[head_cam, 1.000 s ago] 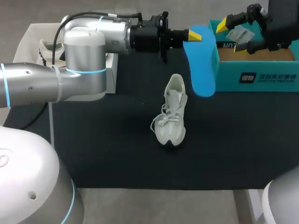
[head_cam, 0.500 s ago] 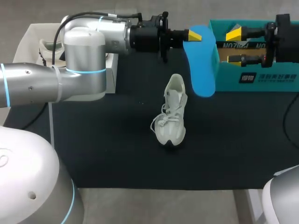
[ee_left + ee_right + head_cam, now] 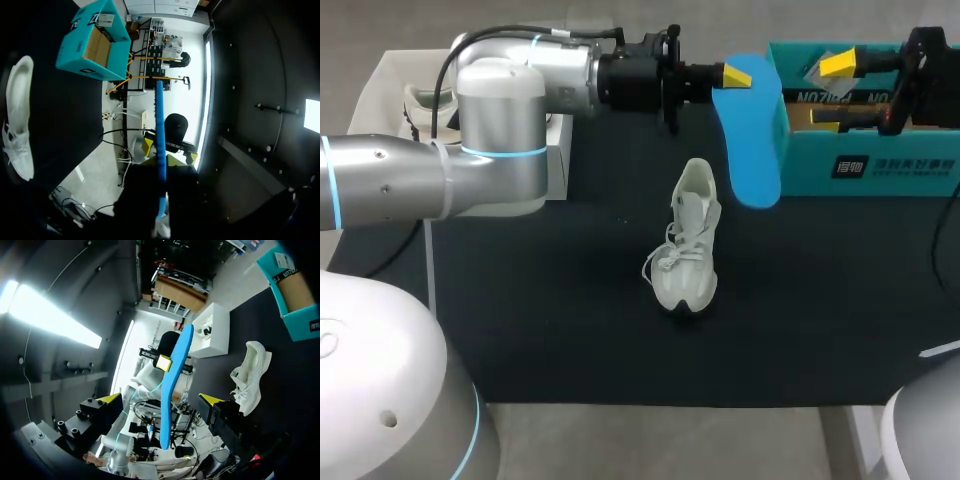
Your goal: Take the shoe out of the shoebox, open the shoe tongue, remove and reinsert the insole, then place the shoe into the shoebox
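Clamping the blue insole [image 3: 750, 150], left tool [image 3: 735, 76] faces right tool [image 3: 832, 95], spread apart by the labelled shoebox [image 3: 880, 175].

L arm is reaching in from the left w/ its gripper [image 3: 738, 75] holding one end of the blue insole [image 3: 752, 150]. The insole is hanging over the table, its other end overlapping the teal shoebox [image 3: 880, 170] corner. R gripper [image 3: 832, 95] is hovering over the shoebox, fingers spread, nothing btwn them. White shoe [image 3: 688, 240] is lying on the black mat [image 3: 540, 300], apart from both grippers. A 2nd shoe [image 3: 420, 105] is sitting in a white box [image 3: 380, 80] behind the L arm.
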Robot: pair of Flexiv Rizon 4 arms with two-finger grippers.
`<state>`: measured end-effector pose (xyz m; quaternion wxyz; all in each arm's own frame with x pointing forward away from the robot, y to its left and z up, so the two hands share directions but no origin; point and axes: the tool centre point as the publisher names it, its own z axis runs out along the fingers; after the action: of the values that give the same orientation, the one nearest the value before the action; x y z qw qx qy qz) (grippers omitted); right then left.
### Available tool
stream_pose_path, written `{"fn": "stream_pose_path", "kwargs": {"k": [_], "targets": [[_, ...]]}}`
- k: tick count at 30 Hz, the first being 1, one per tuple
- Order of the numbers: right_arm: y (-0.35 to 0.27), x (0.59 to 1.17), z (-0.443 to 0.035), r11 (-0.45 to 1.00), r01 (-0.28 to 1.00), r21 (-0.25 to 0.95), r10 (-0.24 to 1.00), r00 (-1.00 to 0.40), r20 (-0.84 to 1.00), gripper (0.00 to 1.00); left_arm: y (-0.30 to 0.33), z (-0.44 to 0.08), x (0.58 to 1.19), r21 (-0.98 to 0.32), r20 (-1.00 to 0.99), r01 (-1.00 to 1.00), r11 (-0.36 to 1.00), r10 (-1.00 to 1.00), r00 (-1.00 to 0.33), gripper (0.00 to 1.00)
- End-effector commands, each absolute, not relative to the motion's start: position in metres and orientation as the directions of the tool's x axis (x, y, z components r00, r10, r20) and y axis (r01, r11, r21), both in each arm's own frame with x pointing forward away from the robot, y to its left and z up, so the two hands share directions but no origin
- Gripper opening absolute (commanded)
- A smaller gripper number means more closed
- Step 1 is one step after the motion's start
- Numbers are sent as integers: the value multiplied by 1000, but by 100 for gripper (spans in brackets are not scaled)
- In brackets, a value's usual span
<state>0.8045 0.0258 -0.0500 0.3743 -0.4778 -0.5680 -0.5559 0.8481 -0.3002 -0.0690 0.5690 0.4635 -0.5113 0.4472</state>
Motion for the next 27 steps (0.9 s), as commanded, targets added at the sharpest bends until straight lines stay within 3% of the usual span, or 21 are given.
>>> {"fn": "stream_pose_path", "kwargs": {"k": [1,16,18,24,27], "targets": [[27,808,-51,-61,962,266,138,-255,957,100,-300,-69,849,70,996,-983,172,34,77,0],[30,809,-53,-61,966,252,138,-242,960,100,-300,-69,849,70,996,-983,172,34,77,0],[30,809,-53,-61,966,252,138,-242,960,100,-295,-67,851,-71,995,-985,157,74,-60,0],[30,809,-53,-61,966,252,138,-242,960,100,-286,-63,859,-285,955,-951,122,124,-270,0],[30,809,-53,-61,966,252,138,-242,960,100,-283,-62,861,-492,870,-865,98,99,-484,0]]}}
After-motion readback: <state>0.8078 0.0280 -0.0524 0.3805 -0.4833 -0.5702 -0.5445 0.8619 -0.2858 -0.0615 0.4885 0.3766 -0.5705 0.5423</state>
